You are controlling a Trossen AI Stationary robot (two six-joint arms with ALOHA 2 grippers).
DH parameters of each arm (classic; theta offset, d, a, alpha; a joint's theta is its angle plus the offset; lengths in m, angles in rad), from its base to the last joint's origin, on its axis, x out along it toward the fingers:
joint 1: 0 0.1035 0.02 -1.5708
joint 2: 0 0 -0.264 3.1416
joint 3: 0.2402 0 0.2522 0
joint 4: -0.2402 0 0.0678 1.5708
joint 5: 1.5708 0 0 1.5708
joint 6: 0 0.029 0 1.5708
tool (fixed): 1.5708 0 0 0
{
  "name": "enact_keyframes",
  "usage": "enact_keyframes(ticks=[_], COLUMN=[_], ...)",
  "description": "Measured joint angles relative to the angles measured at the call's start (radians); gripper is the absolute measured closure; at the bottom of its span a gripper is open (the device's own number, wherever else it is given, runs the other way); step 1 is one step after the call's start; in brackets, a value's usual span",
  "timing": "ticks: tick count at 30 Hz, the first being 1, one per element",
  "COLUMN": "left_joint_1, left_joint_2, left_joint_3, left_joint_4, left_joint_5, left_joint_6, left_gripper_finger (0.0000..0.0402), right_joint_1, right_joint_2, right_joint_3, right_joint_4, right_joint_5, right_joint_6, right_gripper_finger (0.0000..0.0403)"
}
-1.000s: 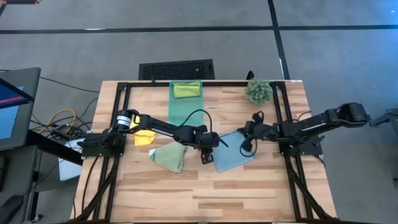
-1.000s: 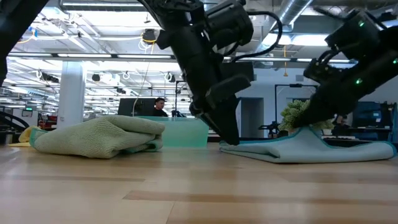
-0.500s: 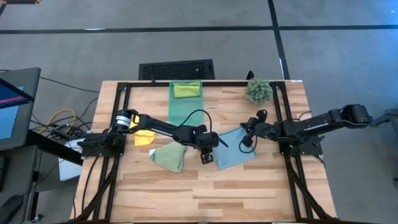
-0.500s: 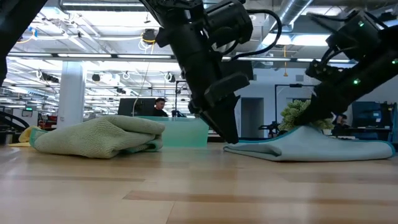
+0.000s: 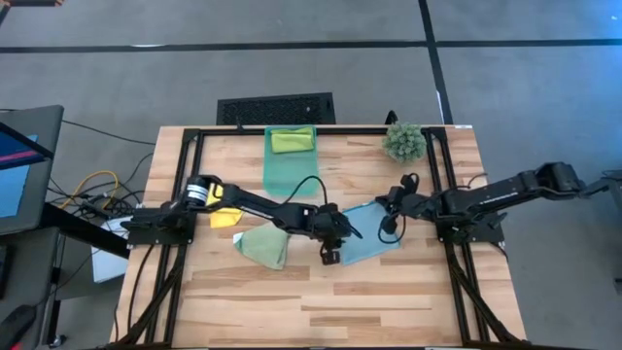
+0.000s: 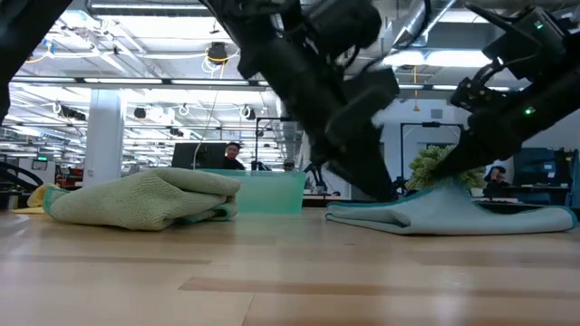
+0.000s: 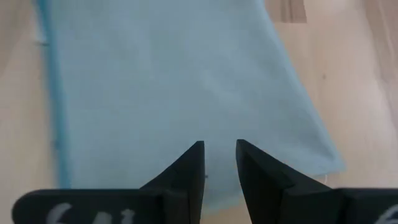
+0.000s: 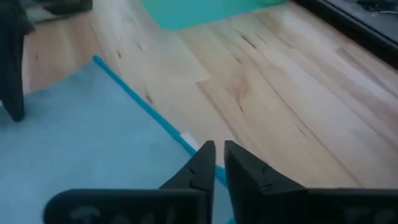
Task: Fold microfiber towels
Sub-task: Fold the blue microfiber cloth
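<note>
- Your left hand (image 5: pixel 330 255) hovers over the near-left edge of the light blue towel (image 5: pixel 367 246); fingers (image 7: pixel 189 171) a narrow gap apart, nothing between them.
- Your right hand (image 5: pixel 386 231) sits at that towel's far corner, fingers (image 8: pixel 202 163) nearly together; whether they pinch the edge, you cannot tell.
- Pale green towel (image 5: pixel 262 244) lies bunched on the worktop (image 5: pixel 292 292), just left of the left hand.
- Yellow towel (image 5: pixel 225 216) lies further left.
- Lime green towel (image 5: pixel 293 141) rests in the teal bin (image 5: pixel 282 170), beyond both hands.

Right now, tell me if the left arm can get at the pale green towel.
Probably yes. The left gripper hovers over the light blue towel, and the pale green towel lies just beside it with bare table between.
</note>
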Motion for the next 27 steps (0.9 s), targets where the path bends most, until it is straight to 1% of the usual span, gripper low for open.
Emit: enact_keyframes(ticks=[2,5,7,10,12,13,16,18,21,27], left_joint_1=[0.002,0.004,0.005,0.005,0.004,0.003,0.001,-0.005,-0.018,-0.032], left_joint_2=[0.03,0.043,0.043,0.035,0.026,0.023,0.012,0.009,0.007,0.009], left_joint_3=[0.0,0.003,0.004,0.003,0.004,0.01,0.044,0.068,0.081,0.074], left_joint_4=[-0.001,-0.022,-0.043,-0.055,-0.075,-0.093,-0.173,-0.183,-0.178,-0.188], left_joint_5=[0.048,0.11,0.132,0.136,0.142,0.143,0.144,0.142,0.142,0.152], left_joint_6=[0.007,0.019,0.019,0.021,0.027,0.032,0.034,0.037,0.066,0.093], left_gripper_finger=[0.0318,0.0318,0.0318,0.0318,0.0318,0.0318,0.0318,0.0318,0.0318,0.0318], right_joint_1=[0.0,-0.003,-0.011,-0.018,-0.013,-0.013,-0.013,-0.013,-0.011,0.027], right_joint_2=[0.018,0.03,0.023,-0.011,-0.031,-0.037,-0.043,-0.033,-0.003,0.1], right_joint_3=[0.0,0.0,0.0,0.0,0.0,0.0,0.001,0.0,0.0,0.0], right_joint_4=[0.004,0.003,0.005,0.011,0.011,0.01,0.012,0.015,0.019,0.067], right_joint_5=[0.0,0.002,0.003,-0.001,-0.057,-0.109,-0.263,-0.316,-0.343,-0.348], right_joint_6=[0.002,-0.006,-0.023,-0.045,-0.06,-0.073,-0.085,-0.085,-0.085,-0.086], right_gripper_finger=[0.0334,0.0299,0.0274,0.0238,0.0222,0.0216,0.021,0.0212,0.0222,0.0241])
